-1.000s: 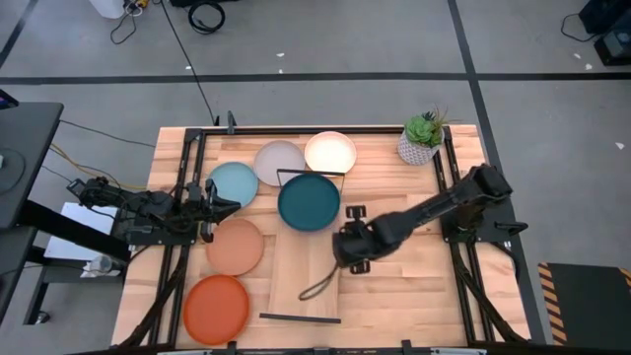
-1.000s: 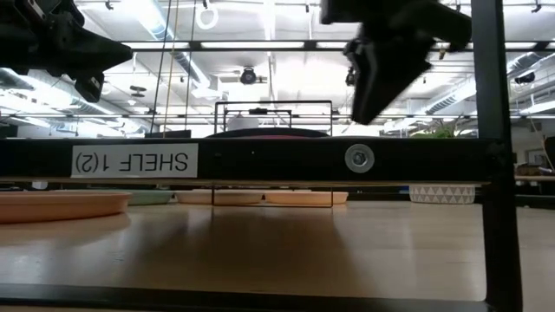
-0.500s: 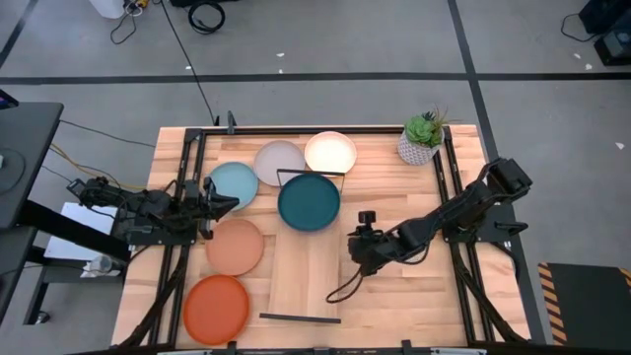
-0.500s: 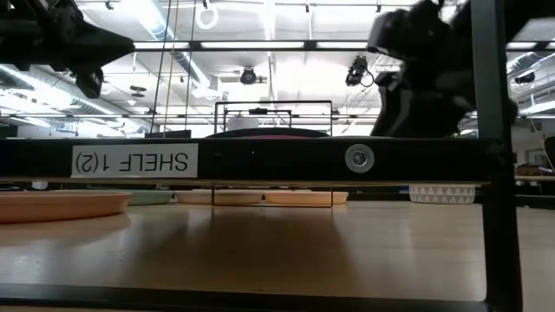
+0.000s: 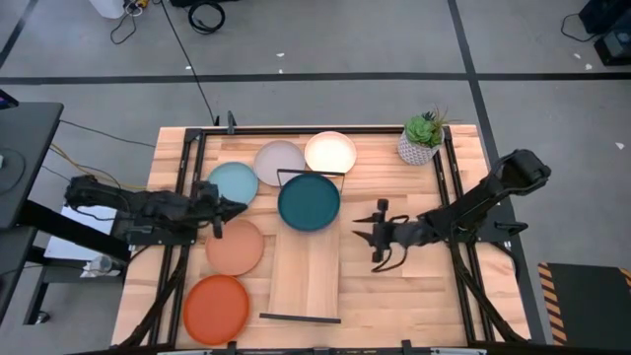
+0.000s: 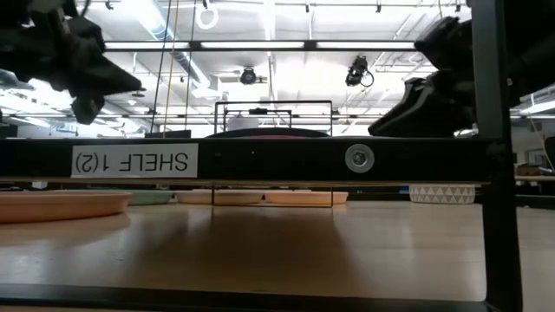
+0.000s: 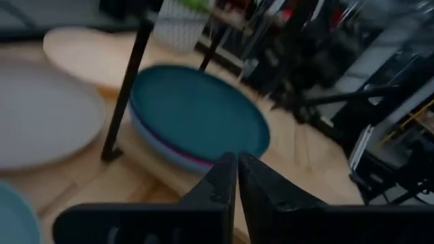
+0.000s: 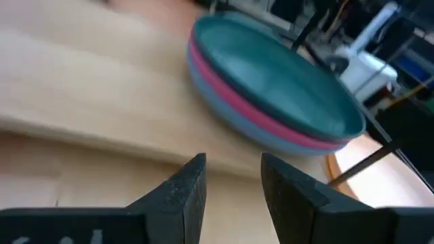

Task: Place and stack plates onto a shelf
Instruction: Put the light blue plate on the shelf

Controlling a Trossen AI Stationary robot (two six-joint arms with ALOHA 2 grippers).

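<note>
A stack of plates sits at the far end of the shelf (image 5: 307,266), just inside its far wire frame. The dark teal plate (image 5: 309,201) is on top; the right wrist view shows a magenta plate (image 8: 234,95) under it and a blue plate (image 8: 224,112) at the bottom. The rest of the shelf board, toward the near frame, is bare wood.

Around the stack, five plates lie on the tabletop (image 5: 394,296). The grey plate (image 5: 277,160) and cream plate (image 5: 330,151) lie beyond the shelf's far end, side by side. The light blue plate (image 5: 233,183) is left of the stack, the peach plate (image 5: 235,247) lies beside the shelf's left edge, and the orange plate (image 5: 216,308) is nearer the front left corner.

The right gripper (image 5: 378,237) hovers over the tabletop just right of the shelf, apart from the stack, pointing toward it; its fingers stand narrowly parted with nothing between them. The left gripper (image 5: 223,209) is above the gap between the light blue and peach plates, left of the stack, its fingers pressed together and empty.

A potted plant (image 5: 422,137) stands at the far right corner of the tabletop.
</note>
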